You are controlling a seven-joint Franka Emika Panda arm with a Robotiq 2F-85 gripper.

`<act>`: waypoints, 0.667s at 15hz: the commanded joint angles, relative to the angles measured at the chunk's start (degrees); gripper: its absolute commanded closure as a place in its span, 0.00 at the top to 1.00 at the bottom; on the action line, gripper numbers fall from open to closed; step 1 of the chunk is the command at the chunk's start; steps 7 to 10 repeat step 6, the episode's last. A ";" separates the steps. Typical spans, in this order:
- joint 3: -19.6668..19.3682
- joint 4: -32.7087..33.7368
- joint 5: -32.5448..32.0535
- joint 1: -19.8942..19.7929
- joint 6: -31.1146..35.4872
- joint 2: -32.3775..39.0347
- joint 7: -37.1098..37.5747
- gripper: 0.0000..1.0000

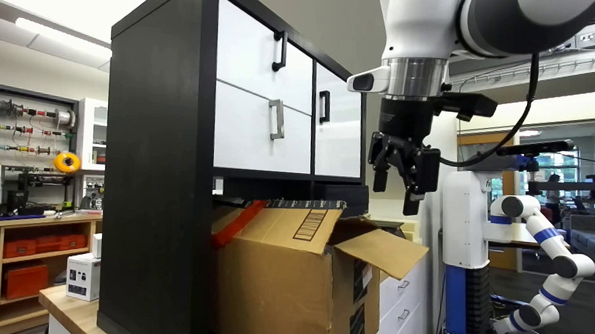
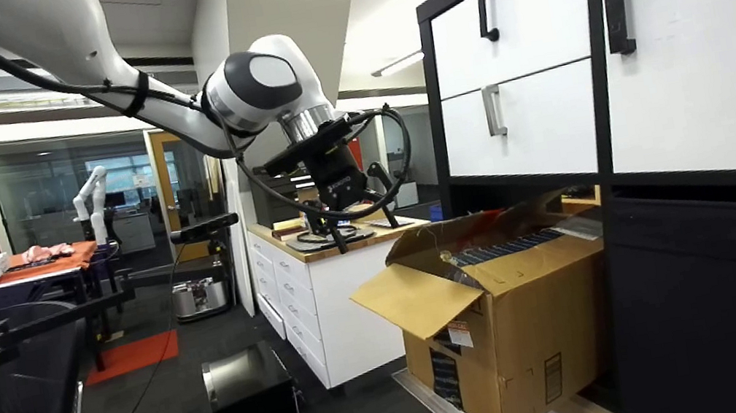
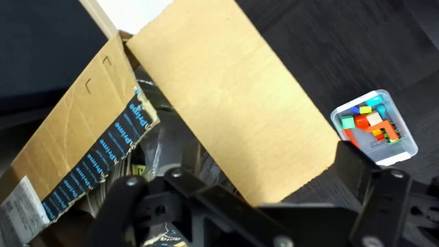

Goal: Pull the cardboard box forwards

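Note:
The brown cardboard box [image 1: 278, 291] sits in the lower opening of a black cabinet and juts out past its front. It also shows in an exterior view [image 2: 550, 333] and the wrist view [image 3: 72, 109]. Its top is open, and one flap [image 2: 419, 298] sticks outward from the front side. My gripper [image 1: 396, 195] is open and empty above this flap, with a gap below the fingertips; it also shows in an exterior view [image 2: 366, 235]. In the wrist view the flap's end [image 3: 233, 99] appears between the spread fingers [image 3: 274, 159]. Items inside the box are partly hidden.
The black cabinet [image 1: 150, 177] with white doors [image 2: 524, 122] stands over and around the box. A white drawer unit [image 2: 357, 326] stands beyond it. A clear bin of coloured blocks [image 3: 387, 147] and a black box [image 2: 252, 409] are on the dark floor.

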 commanded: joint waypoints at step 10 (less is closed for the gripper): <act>-0.89 3.81 5.55 1.76 -10.66 0.07 9.05 1.00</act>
